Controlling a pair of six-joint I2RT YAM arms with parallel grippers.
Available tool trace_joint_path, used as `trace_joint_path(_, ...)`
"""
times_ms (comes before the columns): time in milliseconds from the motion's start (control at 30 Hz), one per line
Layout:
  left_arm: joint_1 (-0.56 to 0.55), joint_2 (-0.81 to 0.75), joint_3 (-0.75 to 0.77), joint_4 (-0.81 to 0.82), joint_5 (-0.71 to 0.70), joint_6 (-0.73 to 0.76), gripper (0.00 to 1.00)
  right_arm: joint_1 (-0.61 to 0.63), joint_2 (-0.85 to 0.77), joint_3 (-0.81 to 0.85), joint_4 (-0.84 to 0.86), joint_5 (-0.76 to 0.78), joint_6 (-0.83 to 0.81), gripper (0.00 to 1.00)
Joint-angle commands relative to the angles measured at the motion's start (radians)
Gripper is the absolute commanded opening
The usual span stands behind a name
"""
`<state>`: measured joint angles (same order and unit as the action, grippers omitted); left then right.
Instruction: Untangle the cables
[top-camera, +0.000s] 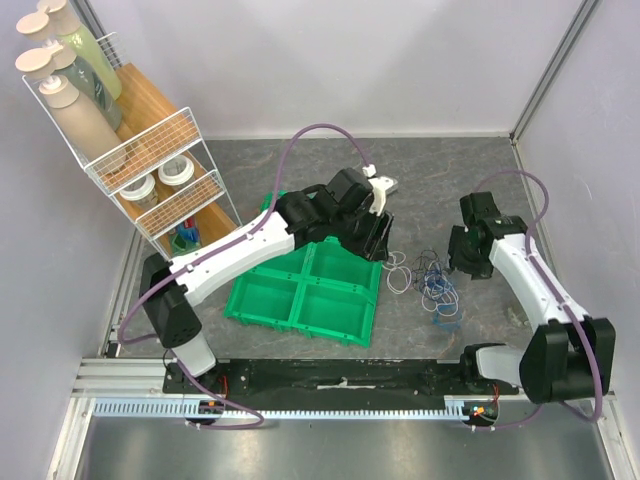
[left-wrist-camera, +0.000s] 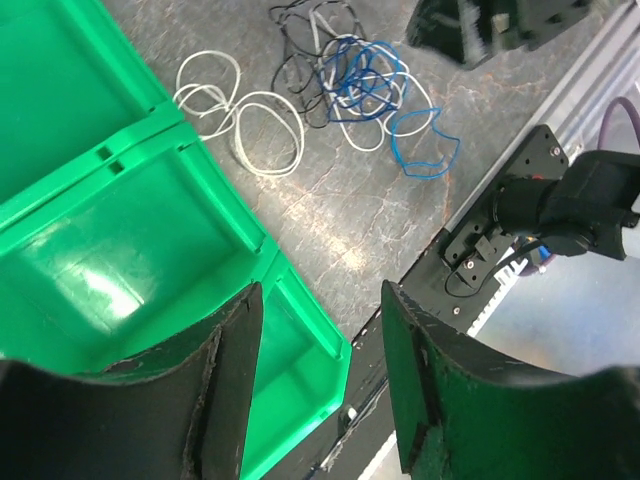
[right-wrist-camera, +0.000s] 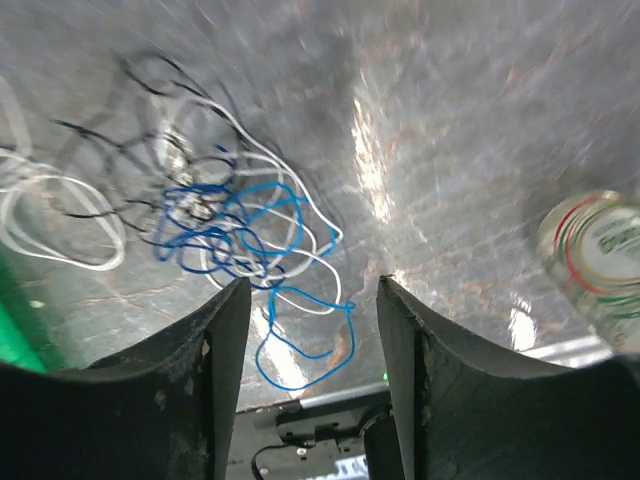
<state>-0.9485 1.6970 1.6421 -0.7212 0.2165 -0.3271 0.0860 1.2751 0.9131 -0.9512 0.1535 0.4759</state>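
A tangle of white, black and blue cables (top-camera: 425, 280) lies on the grey table right of the green tray (top-camera: 305, 292). In the left wrist view the white loops (left-wrist-camera: 240, 115) lie nearest the tray and the blue cable (left-wrist-camera: 385, 95) lies farther off. The right wrist view shows the blue cable (right-wrist-camera: 265, 270) and the white loops (right-wrist-camera: 55, 215). My left gripper (top-camera: 380, 240) is open and empty above the tray's far right corner. My right gripper (top-camera: 462, 262) is open and empty, just right of the tangle and above it.
A wire rack (top-camera: 140, 150) with bottles and jars stands at the back left. A clear jar (right-wrist-camera: 595, 255) shows at the right edge of the right wrist view. The black base rail (top-camera: 340, 380) runs along the near edge.
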Motion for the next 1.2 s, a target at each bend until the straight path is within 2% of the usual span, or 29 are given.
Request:
trace_joint_path(0, -0.001, -0.088, -0.027, 0.003, -0.109, -0.131, 0.58, 0.052, -0.048, 0.110, 0.063, -0.027, -0.056, 0.63)
trace_joint_path(133, 0.002, -0.148, -0.062, 0.014, -0.164, -0.119, 0.58, 0.145, 0.004, 0.144, 0.169, -0.218, 0.051, 0.65)
trace_joint_path(300, 0.002, -0.206, -0.149, 0.071, -0.161, -0.104, 0.58, 0.219, 0.095, 0.038, 0.360, -0.350, 0.445, 0.60)
trace_joint_path(433, 0.001, -0.253, -0.179, 0.094, -0.129, -0.087, 0.58, 0.310, 0.133, 0.043, 0.411, -0.240, 0.639, 0.57)
trace_joint_path(500, 0.001, -0.284, -0.208, 0.124, -0.128, -0.072, 0.58, 0.322, 0.144, 0.015, 0.416, -0.187, 0.699, 0.42)
trace_joint_path(567, -0.001, -0.315, -0.238, 0.146, -0.128, -0.066, 0.58, 0.327, 0.168, -0.016, 0.448, -0.183, 0.714, 0.35)
trace_joint_path(700, -0.001, -0.393, -0.287, 0.160, -0.123, -0.064, 0.58, 0.336, 0.224, -0.011, 0.440, -0.111, 0.659, 0.35)
trace_joint_path(933, 0.001, -0.543, -0.415, 0.193, -0.123, -0.124, 0.58, 0.343, 0.197, -0.059, 0.433, -0.055, 0.661, 0.36)
trace_joint_path(1167, 0.001, -0.657, -0.492, 0.187, -0.109, -0.202, 0.59, 0.343, 0.265, -0.057, 0.489, -0.058, 0.590, 0.33)
